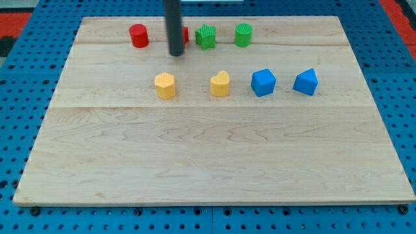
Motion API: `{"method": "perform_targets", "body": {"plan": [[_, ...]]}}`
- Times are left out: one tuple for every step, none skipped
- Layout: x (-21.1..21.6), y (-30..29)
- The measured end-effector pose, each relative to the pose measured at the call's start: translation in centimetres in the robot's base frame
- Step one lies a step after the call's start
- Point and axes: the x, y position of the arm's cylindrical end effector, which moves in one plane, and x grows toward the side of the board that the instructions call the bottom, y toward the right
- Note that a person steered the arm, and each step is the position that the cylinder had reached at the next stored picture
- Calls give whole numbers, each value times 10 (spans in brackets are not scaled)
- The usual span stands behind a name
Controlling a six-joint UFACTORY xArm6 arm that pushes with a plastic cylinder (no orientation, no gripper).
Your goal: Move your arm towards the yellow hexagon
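Yellow hexagon: sits left of centre in the upper half of the frame, on the wooden board, well clear of the board's edges.
My tip: just above and slightly right of the hexagon, near it but apart, no contact that I can see.
My end effector: a bare rod, so there is nothing to open or clench; it grasps nothing and touches no block here, though the rod hides most of the red star behind it.
Neighbours: the yellow heart lies to the hexagon's right in the same row, then two blue blocks; the red cylinder, green star and green cylinder line the top of the frame.
Handling, as I judge it: small, rigid and light, likely to slide easily on smooth wood and to spin if pushed off-centre.
Where to meet it: I cannot grip it, only nudge, so a flat side face is best, here the upper one facing my tip.
Step in hand: closing the short remaining gap, down and a little left in the frame.
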Motion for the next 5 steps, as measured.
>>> {"method": "perform_targets", "body": {"plan": [[1, -23], [4, -28], [5, -28], [10, -28], [23, -27]]}}
